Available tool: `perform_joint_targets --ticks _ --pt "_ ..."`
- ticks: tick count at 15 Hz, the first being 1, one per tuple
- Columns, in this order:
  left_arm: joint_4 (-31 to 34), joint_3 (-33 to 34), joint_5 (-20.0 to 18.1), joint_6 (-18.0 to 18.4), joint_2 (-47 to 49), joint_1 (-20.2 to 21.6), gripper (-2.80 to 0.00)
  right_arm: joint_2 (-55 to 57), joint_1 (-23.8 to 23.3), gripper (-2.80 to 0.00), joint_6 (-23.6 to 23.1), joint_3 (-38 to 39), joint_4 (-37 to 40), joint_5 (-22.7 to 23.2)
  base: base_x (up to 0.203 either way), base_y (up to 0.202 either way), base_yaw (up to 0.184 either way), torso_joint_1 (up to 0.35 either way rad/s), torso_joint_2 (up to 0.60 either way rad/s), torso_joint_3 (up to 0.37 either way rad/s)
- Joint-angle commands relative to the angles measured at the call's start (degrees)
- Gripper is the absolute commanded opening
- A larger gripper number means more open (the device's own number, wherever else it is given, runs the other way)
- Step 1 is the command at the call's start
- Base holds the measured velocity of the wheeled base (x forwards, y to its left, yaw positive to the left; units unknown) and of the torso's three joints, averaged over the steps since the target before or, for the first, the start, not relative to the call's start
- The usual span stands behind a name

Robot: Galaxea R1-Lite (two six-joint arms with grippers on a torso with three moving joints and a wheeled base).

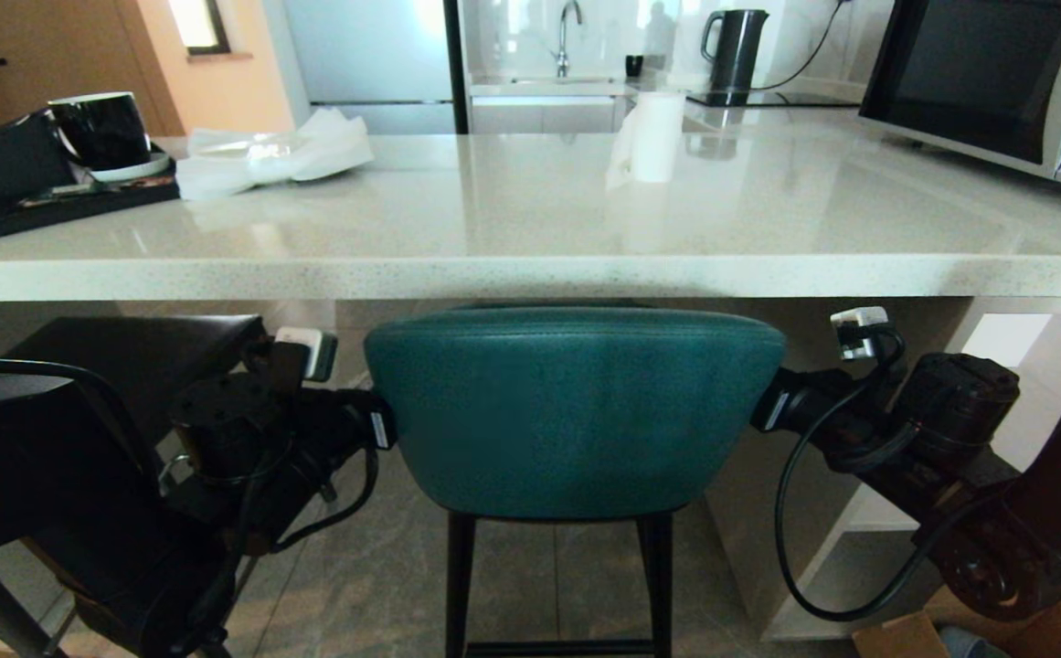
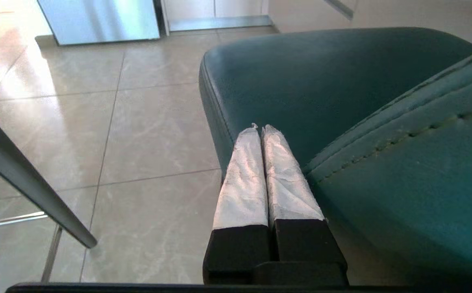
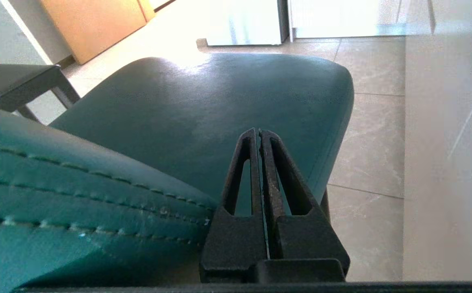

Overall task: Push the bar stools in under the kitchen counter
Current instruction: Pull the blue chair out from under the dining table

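Head view: the teal stool (image 1: 574, 411) was seen centred before the kitchen counter (image 1: 530, 274), its rounded back just below the slab edge. The grey stool (image 1: 128, 366) was noted to the left, partly under the slab. One arm was seen at each side of the teal back.

Left wrist view: the left gripper (image 2: 260, 129) was recorded fully closed, empty, beside the seat's edge.

Right wrist view: the right gripper (image 3: 259, 132) was recorded pressed together, nothing held, beside the opposite edge.

Glossy beige floor tiles (image 2: 138, 122) — sunlit, steel fridge (image 1: 375, 55)
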Motion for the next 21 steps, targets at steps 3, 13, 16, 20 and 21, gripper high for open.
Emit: perform_joint_targets --ticks 3,13,16,20,21 --pt "-0.8 0.0 -0.4 -0.1 -1.4 -2.4 -2.8 -3.5 3.7 -2.8 -0.4 1.7 -0.4 0.5 0.0 0.0 0.0 0.0 0.0 0.0" --pt "-1.1 5.4 -0.5 -0.3 -5.6 -5.0 -2.8 -4.9 5.9 -2.8 -0.6 5.8 -0.4 -1.0 0.0 0.0 0.0 0.0 0.0 0.0" --pt "-1.0 7.8 -0.2 -0.4 -8.1 -6.3 -2.8 -5.8 6.9 -2.8 -0.7 6.4 -0.4 -1.2 0.0 0.0 0.0 0.0 0.0 0.0" --pt "-1.1 9.2 -0.2 -0.5 -9.1 -6.7 -2.8 -6.3 8.3 -2.8 -0.7 6.6 -0.4 -4.2 0.0 0.0 0.0 0.0 0.0 0.0" --pt "-1.1 9.2 -0.2 -0.4 -9.1 -6.7 -2.8 -6.3 8.2 -2.8 -0.7 6.7 -0.4 -4.2 0.0 0.0 0.0 0.0 0.0 0.0"
